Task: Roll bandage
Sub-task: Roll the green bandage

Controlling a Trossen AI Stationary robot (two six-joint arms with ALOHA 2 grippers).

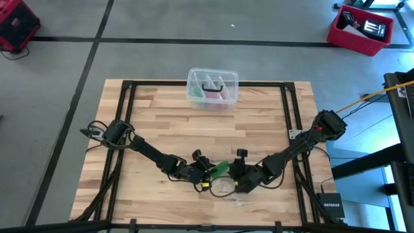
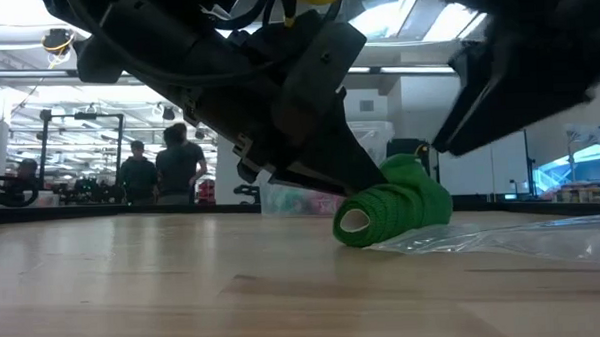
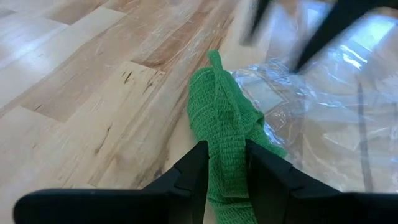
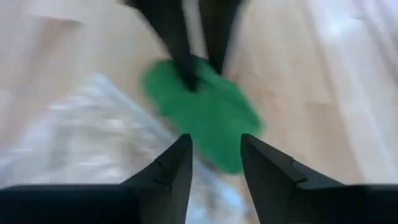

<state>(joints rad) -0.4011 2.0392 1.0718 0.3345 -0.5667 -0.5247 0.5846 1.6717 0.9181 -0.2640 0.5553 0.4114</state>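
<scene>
On the pale wooden bench, slightly to the 6 o'clock side of its middle, the left tool pinches the bright green, partly rolled elastic fabric bandage, which lies beside crinkled clear plastic wrap. The right tool hovers just above the bandage's other side, fingers spread and empty.

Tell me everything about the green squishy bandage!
The bright green soft elastic bandage is a knitted-looking fabric strip, mostly wound into a loose roll with a hollow end facing the low camera. It lies on its side on the wooden table, partly on crinkly clear plastic wrap. The left gripper pinches it.
</scene>
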